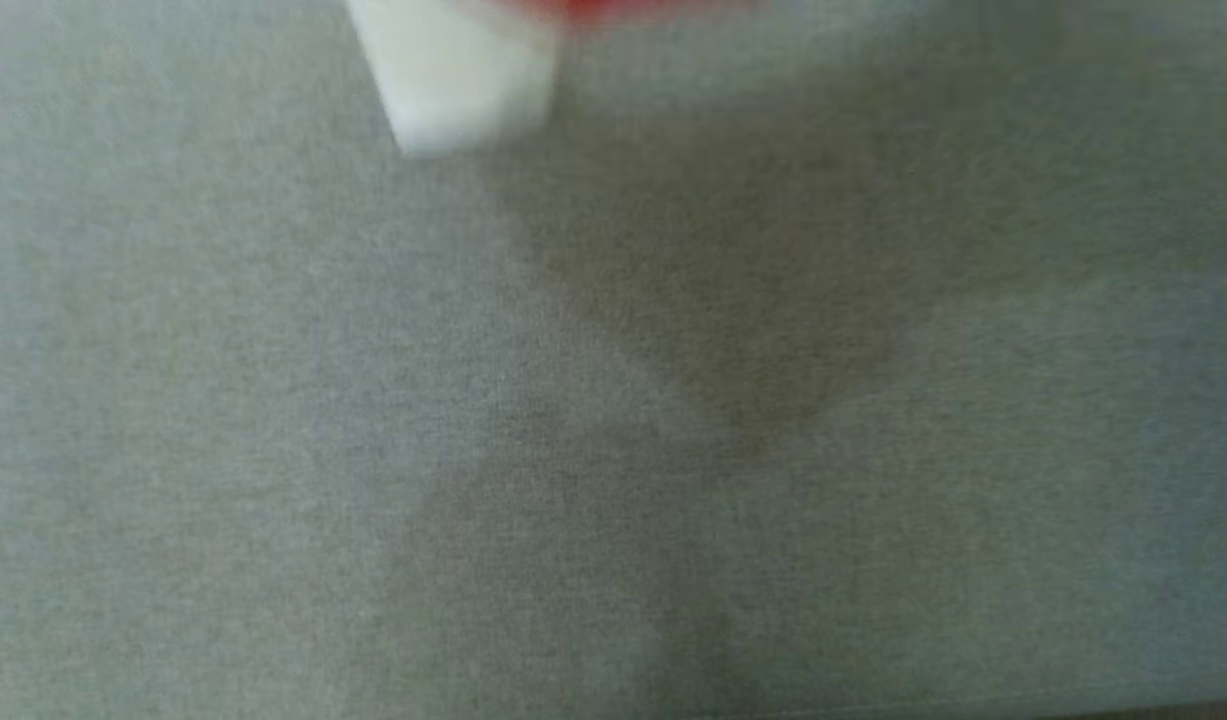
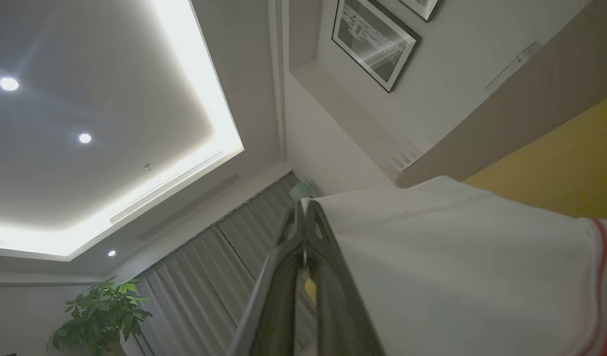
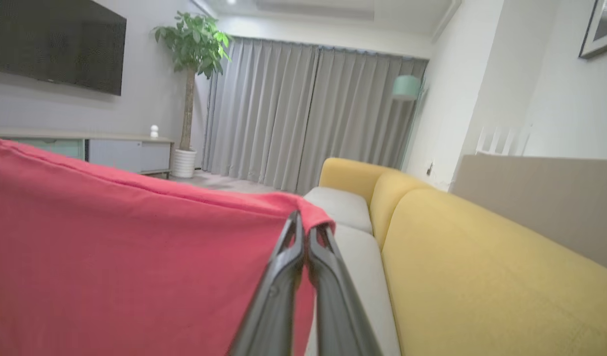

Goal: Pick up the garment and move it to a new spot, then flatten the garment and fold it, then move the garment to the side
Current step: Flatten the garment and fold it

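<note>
Your left gripper (image 2: pixel 304 203) has its two dark fingers pinched tight on a corner of the soft red-and-white cloth garment (image 2: pixel 456 267). On that side it's white cloth with a red-trimmed edge, spreading off to the right of the left wrist view. Your right gripper (image 3: pixel 308 227) is pinched closed too, clamped on a folded red edge of it, and the red cloth stretches away left across the right wrist view. The head camera is blurry, but you get a white bit and a red sliver at its top edge, over a plain grey woven fabric surface (image 1: pixel 373 450). Past the right fingers sits a yellow upholstered sofa (image 3: pixel 481 277) with pale grey seat cushions (image 3: pixel 350 237). Farther back are grey pleated curtains (image 3: pixel 303 113) and a leafy green potted plant (image 3: pixel 194 44).
</note>
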